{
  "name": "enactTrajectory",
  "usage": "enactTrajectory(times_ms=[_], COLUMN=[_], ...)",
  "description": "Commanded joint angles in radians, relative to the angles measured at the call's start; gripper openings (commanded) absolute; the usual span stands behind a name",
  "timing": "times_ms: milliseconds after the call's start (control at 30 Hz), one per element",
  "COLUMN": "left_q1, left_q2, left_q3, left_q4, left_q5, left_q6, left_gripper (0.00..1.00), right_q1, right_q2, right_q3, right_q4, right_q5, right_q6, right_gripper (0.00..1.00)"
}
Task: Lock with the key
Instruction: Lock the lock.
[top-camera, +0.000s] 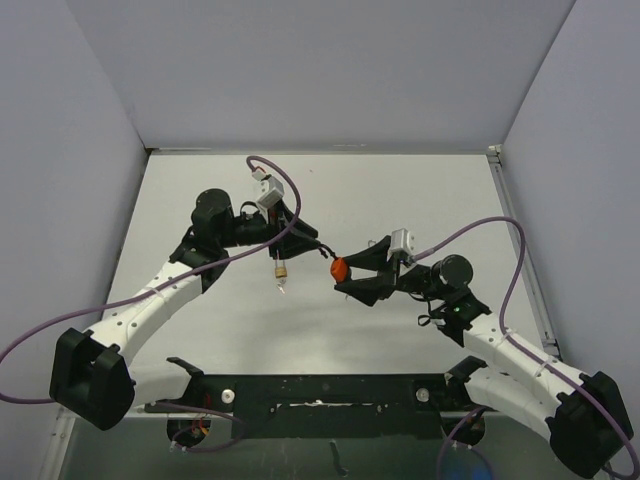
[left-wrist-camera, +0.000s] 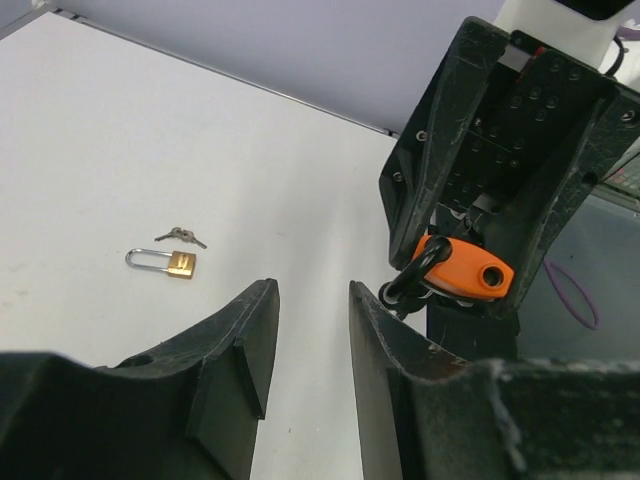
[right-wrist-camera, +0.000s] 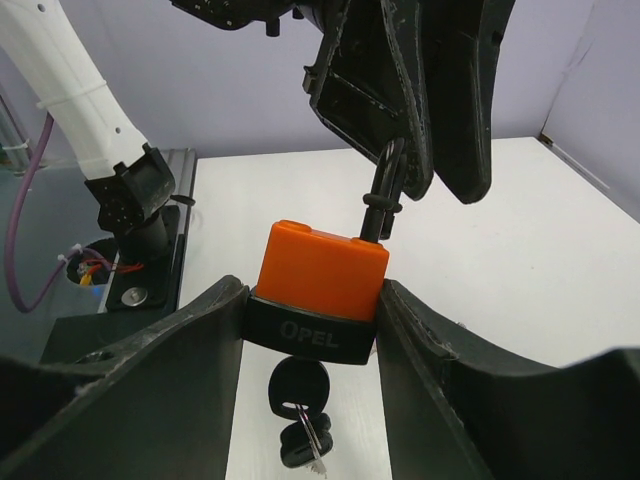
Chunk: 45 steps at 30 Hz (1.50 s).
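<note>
My right gripper (right-wrist-camera: 312, 288) is shut on an orange padlock (right-wrist-camera: 320, 270) with a black base, held above the table. A black-headed key (right-wrist-camera: 297, 380) sits in the bottom of the padlock, with a second key hanging from its ring. The black shackle (right-wrist-camera: 383, 195) rises from one side of the body; an empty hole shows in the orange top (left-wrist-camera: 490, 275). My left gripper (left-wrist-camera: 313, 290) stands open just beside the shackle (left-wrist-camera: 412, 275), with nothing between its jaws. From above, the padlock (top-camera: 339, 268) sits between both grippers.
A small brass padlock (left-wrist-camera: 181, 264) lies on the white table with small silver keys (left-wrist-camera: 181, 236) next to it. Grey walls enclose the table (top-camera: 400, 200). A black bar (top-camera: 320, 390) runs along the near edge.
</note>
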Motion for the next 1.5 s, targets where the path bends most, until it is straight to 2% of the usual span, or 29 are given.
enactTrajectory(times_ms=[0, 133, 300, 533, 733, 967, 1300, 1467], left_q1=[-0.007, -0.007, -0.007, -0.007, -0.007, -0.007, -0.007, -0.007], left_q2=[-0.016, -0.027, -0.037, -0.058, -0.071, -0.114, -0.138, -0.122], left_q3=[0.029, -0.001, -0.017, -0.008, -0.008, 0.013, 0.003, -0.008], left_q4=[0.133, 0.223, 0.228, 0.133, 0.115, 0.003, 0.047, 0.135], left_q5=[0.098, 0.188, 0.243, 0.149, 0.106, -0.009, 0.023, 0.111], left_q6=[-0.036, -0.063, -0.037, 0.027, 0.035, 0.082, 0.043, -0.012], left_gripper=[0.33, 0.33, 0.33, 0.33, 0.34, 0.34, 0.35, 0.36], right_q1=[0.01, 0.012, 0.016, 0.027, 0.031, 0.036, 0.043, 0.043], right_q2=[-0.018, -0.021, -0.04, -0.091, -0.136, -0.165, -0.152, -0.148], right_q3=[0.057, 0.057, 0.062, 0.07, 0.066, 0.063, 0.067, 0.07], right_q4=[0.049, 0.052, 0.043, -0.021, -0.079, -0.121, -0.13, -0.139], right_q5=[0.009, 0.012, 0.006, 0.006, 0.04, 0.06, 0.07, 0.083], right_q6=[-0.025, -0.026, -0.023, -0.043, -0.077, -0.11, -0.128, -0.139], right_gripper=[0.0, 0.0, 0.0, 0.0, 0.0, 0.0, 0.0, 0.0])
